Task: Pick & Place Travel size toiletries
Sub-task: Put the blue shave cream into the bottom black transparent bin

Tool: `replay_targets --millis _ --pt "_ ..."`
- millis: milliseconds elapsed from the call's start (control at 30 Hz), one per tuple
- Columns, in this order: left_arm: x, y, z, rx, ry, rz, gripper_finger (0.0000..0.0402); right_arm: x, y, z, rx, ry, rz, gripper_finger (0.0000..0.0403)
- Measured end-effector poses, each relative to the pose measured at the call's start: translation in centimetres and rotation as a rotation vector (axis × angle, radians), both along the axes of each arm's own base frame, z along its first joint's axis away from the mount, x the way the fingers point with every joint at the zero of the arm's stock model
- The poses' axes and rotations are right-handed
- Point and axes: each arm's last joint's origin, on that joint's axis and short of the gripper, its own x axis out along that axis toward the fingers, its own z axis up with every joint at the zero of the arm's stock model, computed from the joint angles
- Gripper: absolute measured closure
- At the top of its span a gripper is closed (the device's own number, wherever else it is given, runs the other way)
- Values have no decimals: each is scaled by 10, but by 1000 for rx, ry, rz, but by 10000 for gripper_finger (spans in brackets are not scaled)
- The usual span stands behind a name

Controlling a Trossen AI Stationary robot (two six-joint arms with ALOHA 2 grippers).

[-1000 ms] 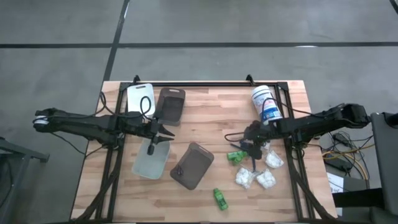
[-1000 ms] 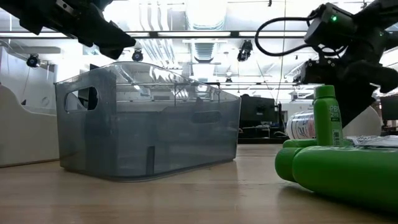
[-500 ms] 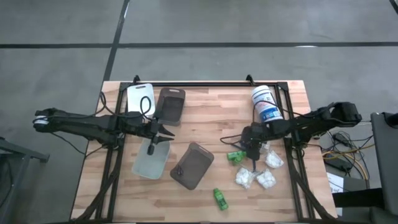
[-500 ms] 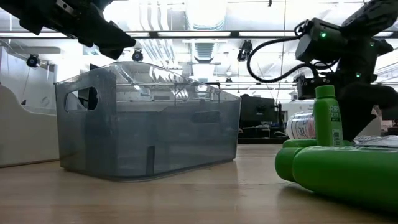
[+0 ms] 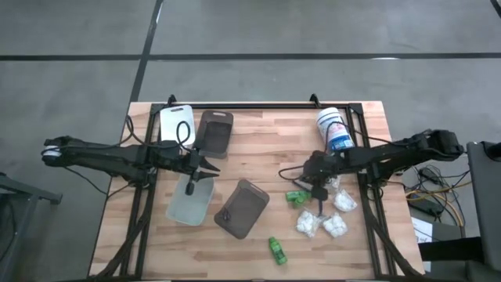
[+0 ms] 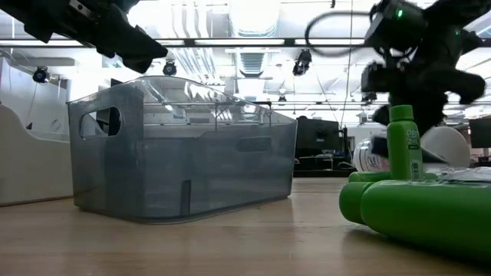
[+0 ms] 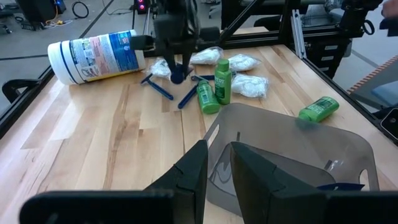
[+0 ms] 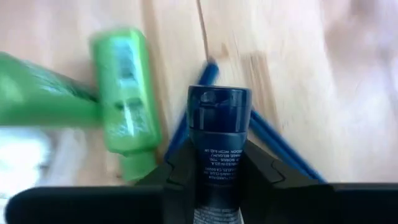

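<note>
Two fingers of my right gripper (image 8: 219,163) are clamped on a small dark blue tube (image 8: 219,121) with a round cap. It carries lines of white print that are too fine to read. I hold it just in front of the large white plastic tub with a blue label (image 5: 335,131), which lies on its side; its label text is also too small to make out. Directly under the tube lie tiny bright green plastic bottles (image 8: 127,106) and slim blue sticks (image 8: 280,146). The bottles' white lettering is blurred. Lumpy white packets (image 5: 329,223) lie a little farther from the tub. My left gripper (image 7: 217,152) is well apart from the tub, above a translucent grey plastic tray (image 7: 298,149), its fingers slightly apart on nothing.
</note>
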Motion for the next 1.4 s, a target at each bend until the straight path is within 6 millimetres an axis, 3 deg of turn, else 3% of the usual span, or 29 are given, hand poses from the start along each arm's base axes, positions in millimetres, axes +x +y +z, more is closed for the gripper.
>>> replay_targets --millis 600,867,1167,1400 --pt "10 0 14 60 -181 -12 328 9 -7 82 -190 -764 -6 321" --pt "41 4 10 193 -312 134 328 20 -18 105 -257 -1033 -62 337" --pt "78 7 -3 431 -466 207 325 31 -34 117 -300 -1247 -178 314" --pt "114 11 8 467 -500 227 273 44 -41 114 -304 -1350 -211 329"
